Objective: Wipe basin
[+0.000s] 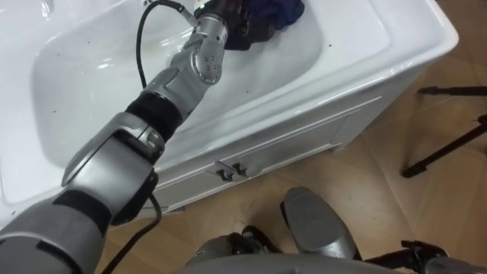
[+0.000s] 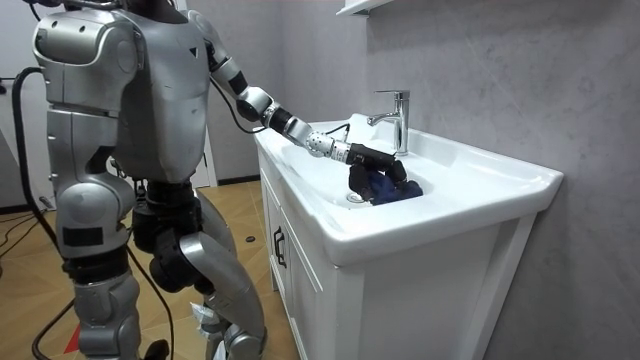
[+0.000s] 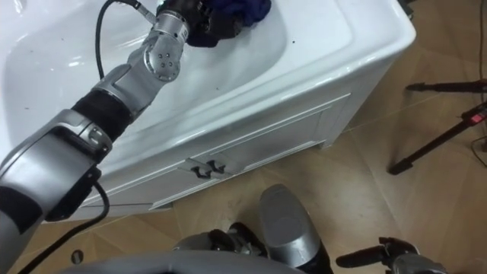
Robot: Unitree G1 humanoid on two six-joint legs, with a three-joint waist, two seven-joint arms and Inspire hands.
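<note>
Mid-wipe, we judge: left hand [image 1: 227, 17], fingers clenched on the dark blue cloth [image 1: 278, 11], upper right of the basin [image 1: 84, 84]; most of the bowl remains.

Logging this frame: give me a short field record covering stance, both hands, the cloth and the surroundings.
stance: standing in front of the cabinet, left arm stretched over the basin
left hand: curled on the cloth, inside the bowl below the faucet
cloth: dark blue, bunched, lying on the bowl's bottom
right hand: low at the robot's side, away from the basin
floor: wood, tripod legs to the robot's right
</note>
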